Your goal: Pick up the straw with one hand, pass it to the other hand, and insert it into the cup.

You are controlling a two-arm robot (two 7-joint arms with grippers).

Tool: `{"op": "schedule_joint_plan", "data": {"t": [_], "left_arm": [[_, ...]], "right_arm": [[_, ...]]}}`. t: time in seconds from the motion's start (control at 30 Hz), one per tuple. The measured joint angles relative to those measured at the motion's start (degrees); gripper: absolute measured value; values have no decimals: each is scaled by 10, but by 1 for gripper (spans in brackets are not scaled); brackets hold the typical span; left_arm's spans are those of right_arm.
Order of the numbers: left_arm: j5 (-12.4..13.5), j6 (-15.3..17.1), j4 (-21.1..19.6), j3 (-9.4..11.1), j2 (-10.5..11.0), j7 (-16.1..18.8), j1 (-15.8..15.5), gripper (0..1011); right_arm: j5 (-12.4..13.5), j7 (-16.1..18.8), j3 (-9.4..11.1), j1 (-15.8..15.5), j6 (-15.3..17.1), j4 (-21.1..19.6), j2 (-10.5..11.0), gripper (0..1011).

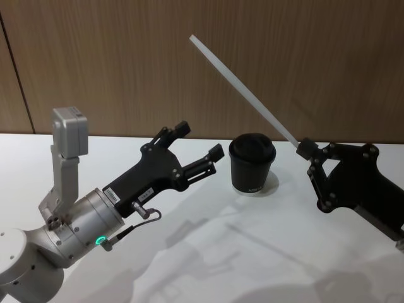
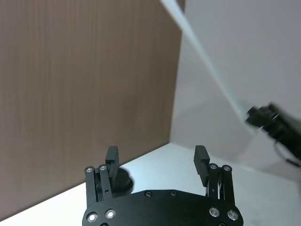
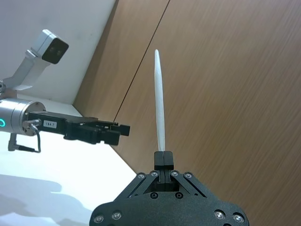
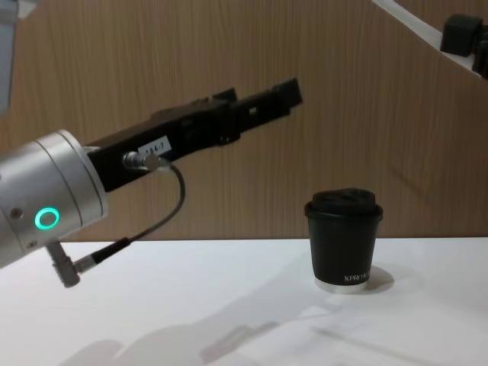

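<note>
My right gripper (image 1: pixel 305 149) is shut on the lower end of the white straw (image 1: pixel 243 88), held in the air to the right of the cup. The straw slants up and to the left above the cup (image 1: pixel 252 163), a black lidded paper cup standing on the white table. My left gripper (image 1: pixel 199 140), with its silver wrist and green light, is open in the air left of the cup, below the straw and apart from it. In the right wrist view the straw (image 3: pixel 160 103) rises from the shut fingers (image 3: pixel 163 158). The left wrist view shows the open fingers (image 2: pixel 201 159) and the straw (image 2: pixel 207 61) beyond them.
The white table (image 1: pixel 252 252) stretches in front of a wood-panelled wall (image 1: pixel 126 57). A grey cable (image 4: pixel 164 206) loops under the left wrist. The cup (image 4: pixel 343 240) stands near the wall.
</note>
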Motion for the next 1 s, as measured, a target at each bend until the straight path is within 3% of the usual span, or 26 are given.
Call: {"op": "schedule_joint_plan", "data": {"t": [0.2, 0.53, 1.0], "left_arm": [[-45, -15, 14, -2, -12, -47, -6, 1003], [-95, -36, 33, -1, -28, -101, -14, 1003], [-133, -50, 53, 1, -34, -135, -13, 1003]], "right_arm": [[0, 0, 0, 0, 0, 0, 0, 0], [0, 0, 0, 0, 0, 0, 0, 0], [0, 0, 0, 0, 0, 0, 0, 0]]}}
